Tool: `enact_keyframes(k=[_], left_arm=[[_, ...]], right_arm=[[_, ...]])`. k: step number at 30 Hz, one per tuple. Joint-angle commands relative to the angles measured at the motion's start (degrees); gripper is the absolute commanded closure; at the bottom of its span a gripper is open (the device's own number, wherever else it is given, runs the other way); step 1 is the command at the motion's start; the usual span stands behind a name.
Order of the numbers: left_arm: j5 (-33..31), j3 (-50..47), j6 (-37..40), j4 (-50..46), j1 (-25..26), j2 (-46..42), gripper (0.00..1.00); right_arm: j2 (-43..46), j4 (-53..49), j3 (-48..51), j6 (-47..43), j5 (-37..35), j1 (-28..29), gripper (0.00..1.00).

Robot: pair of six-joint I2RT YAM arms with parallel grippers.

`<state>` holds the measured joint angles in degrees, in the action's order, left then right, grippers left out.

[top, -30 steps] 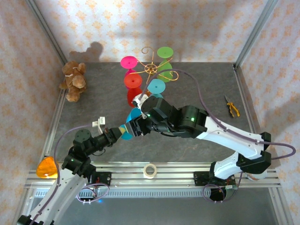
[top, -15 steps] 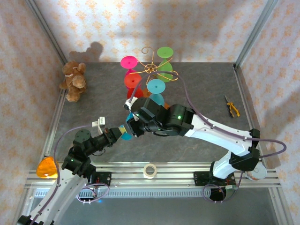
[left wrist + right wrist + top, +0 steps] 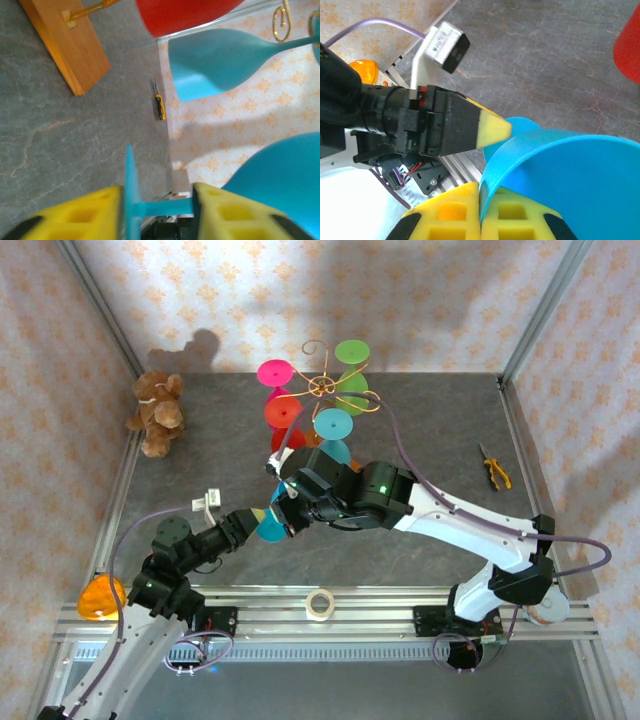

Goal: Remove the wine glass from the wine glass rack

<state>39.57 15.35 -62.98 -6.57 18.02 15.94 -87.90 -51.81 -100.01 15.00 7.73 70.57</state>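
Removal looks done — blue wine glass [image 3: 270, 528] hangs clear of the rack [image 3: 322, 388], at its seven o'clock. Right gripper [image 3: 480, 205] pinches the rim; left gripper [image 3: 157, 202] stands parted around the stem. Set-down is still to do.

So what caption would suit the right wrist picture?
Right gripper pinches the blue wine glass by its rim, with the left gripper close beside it.

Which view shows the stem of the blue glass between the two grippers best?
Left wrist: the stem lies bare in the open left gripper. Right wrist shows the bowl rim pinched by the right gripper, stem hidden. The top view gives a small blue patch of the glass.
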Motion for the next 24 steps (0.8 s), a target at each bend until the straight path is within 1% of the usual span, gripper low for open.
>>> enact_keyframes(k=[1, 5, 8, 11, 14, 18, 22, 24], left_arm=[[-1.33, 2.65, 1.67, -2.77, 0.17, -1.48, 0.47], [-2.15, 3.21, 3.17, -6.18, 0.18, -2.59, 0.41], [-4.01, 5.22, 6.6, -12.23, 0.17, -2.66, 0.41], [-8.51, 8.64, 11.25, -20.7, 0.17, -1.97, 0.41], [-12.74, 11.11, 14.73, -25.13, 0.17, -0.45, 0.41], [-16.17, 12.91, 17.54, -26.27, 0.17, 2.91, 0.42], [-17.05, 14.25, 19.44, -24.43, 0.17, 7.33, 0.42], [-17.17, 14.91, 20.42, -23.31, 0.18, 9.7, 0.42]], right_arm=[[2.85, -1.06, 1.22, 0.73, -1.48, 0.01, 1.0], [3.21, -1.12, 2.74, 1.67, -1.71, 0.01, 1.0], [3.6, -1.44, 4.12, 2.84, -2.55, 0.01, 1.0], [4.35, -2.13, 6.39, 4.13, -4.01, 0.01, 1.0], [5.89, -1.35, 11.04, 6.45, -4.21, 0.01, 1.0], [8.82, -0.82, 17.81, 10.65, -6.58, 0.08, 1.0], [12.04, -2.22, 22.5, 12.91, -8.35, -0.65, 1.0], [13.77, -3.23, 24.84, 14.13, -8.61, -2.29, 1.0]])
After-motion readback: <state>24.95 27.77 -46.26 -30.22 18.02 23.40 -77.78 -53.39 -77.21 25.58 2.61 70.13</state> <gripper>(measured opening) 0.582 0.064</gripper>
